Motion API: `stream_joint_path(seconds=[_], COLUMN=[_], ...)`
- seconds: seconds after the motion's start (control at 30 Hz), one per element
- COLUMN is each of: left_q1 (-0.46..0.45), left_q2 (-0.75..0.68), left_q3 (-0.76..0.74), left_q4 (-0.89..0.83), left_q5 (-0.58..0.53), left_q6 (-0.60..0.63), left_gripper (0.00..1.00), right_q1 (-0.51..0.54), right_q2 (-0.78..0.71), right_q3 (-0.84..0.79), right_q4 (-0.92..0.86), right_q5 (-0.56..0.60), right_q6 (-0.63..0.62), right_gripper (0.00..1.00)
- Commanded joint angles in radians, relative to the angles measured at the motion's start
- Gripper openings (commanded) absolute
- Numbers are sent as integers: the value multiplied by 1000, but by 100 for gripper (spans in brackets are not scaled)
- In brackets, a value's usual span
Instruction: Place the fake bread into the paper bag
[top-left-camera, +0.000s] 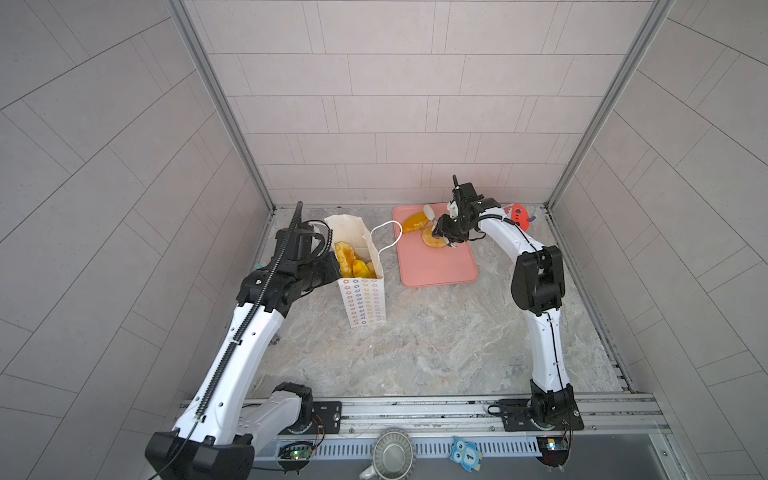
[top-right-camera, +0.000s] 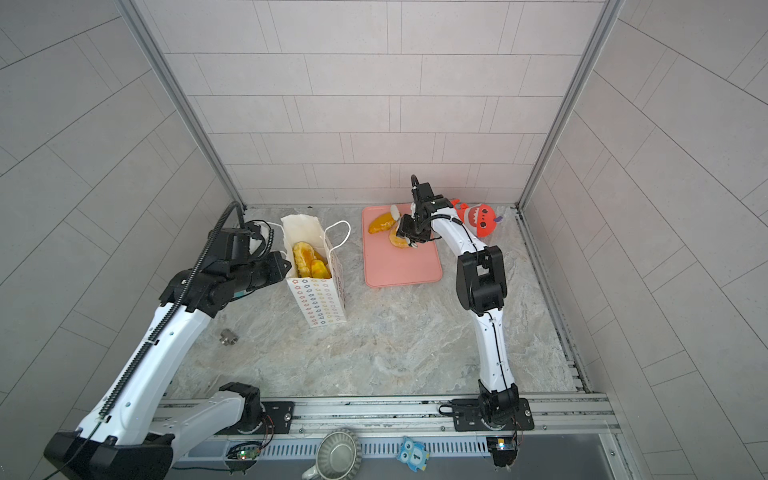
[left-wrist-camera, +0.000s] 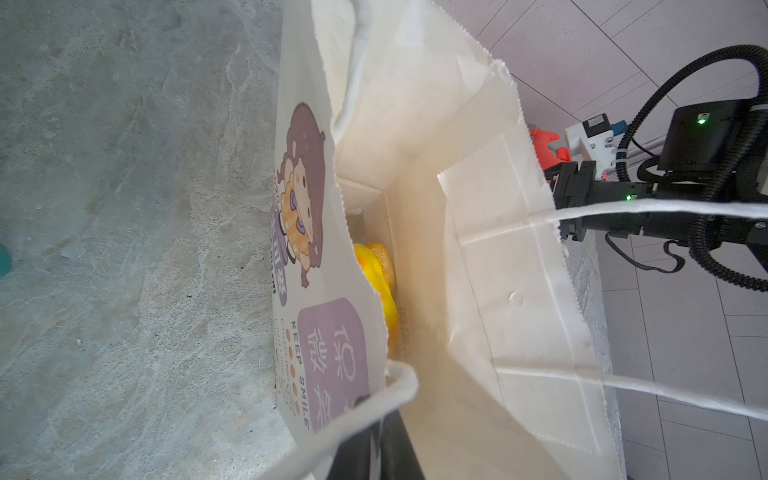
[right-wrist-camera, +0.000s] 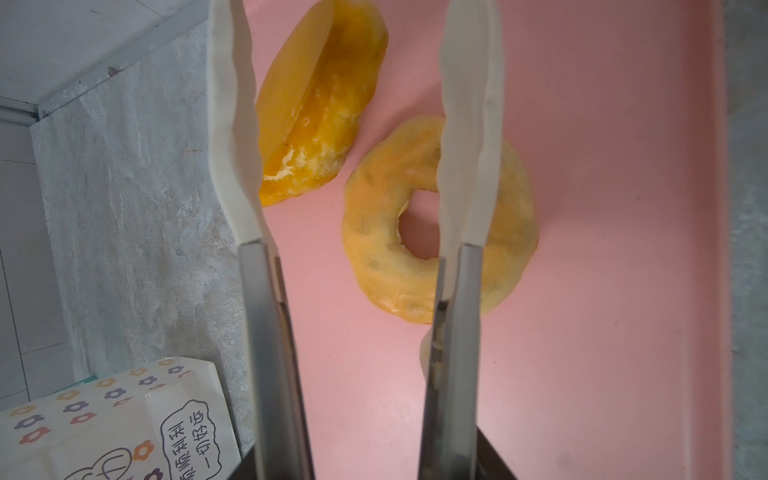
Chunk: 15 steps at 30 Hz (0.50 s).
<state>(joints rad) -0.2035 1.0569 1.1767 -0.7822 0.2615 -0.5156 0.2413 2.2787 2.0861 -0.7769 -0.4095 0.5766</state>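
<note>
- In both top views: tall white paper bag (top-left-camera: 365, 299) with flower-patterned narrow sides, upright on the grey marbled desk (top-left-camera: 436, 345), mouth open. Several glossy golden-yellow pieces of fake bread (top-left-camera: 353, 262) inside.
- Same views: left hand (top-left-camera: 333, 266) at the bag's left wall, fingers hidden there. Flat pink tray (top-left-camera: 440, 270) just right of the bag, carrying a golden long loaf (top-left-camera: 415, 223) and a yellow ring doughnut (top-left-camera: 432, 240).
- Right hand (top-left-camera: 446, 230) low over that doughnut. Red plush shark (top-left-camera: 519, 216) behind the right arm, near the far right corner.
- In a top view: small metal fitting (top-right-camera: 227, 337) on the desk beside the left arm.
- Left wrist view: left hand (left-wrist-camera: 374, 449) closed on the rim of the paper bag (left-wrist-camera: 478, 249), at the wall printed with a cartoon girl. White cord handle (left-wrist-camera: 665, 205) stretched across. Fake bread (left-wrist-camera: 376, 270) deep inside.
- Right wrist view: right hand (right-wrist-camera: 365, 465) gripping steel tongs (right-wrist-camera: 266, 332) with white wavy tips. Tips well apart, nothing pinched.
- One tip alongside the long loaf (right-wrist-camera: 316, 104), the other over the ring doughnut (right-wrist-camera: 374, 232); contact impossible to tell.
- Loaf and doughnut flat on the pink tray (right-wrist-camera: 582, 208), just beside each other, not touching.
</note>
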Motion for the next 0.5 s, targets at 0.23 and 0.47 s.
stream_joint_path(seconds=[0.23,0.47], left_q1=[-1,0], left_q2=[19,25], left_q3=[8,6], left_q4=[-2,-1], left_q5=[-16,-17], left_q6=[20,21], left_gripper=[10,10], right_q1=[-3,1], right_q2=[50,72], right_q3=[69,88], right_q4=[-1,9], right_q5=[-39,-53], right_q6=[36,47], right_gripper=[49,48])
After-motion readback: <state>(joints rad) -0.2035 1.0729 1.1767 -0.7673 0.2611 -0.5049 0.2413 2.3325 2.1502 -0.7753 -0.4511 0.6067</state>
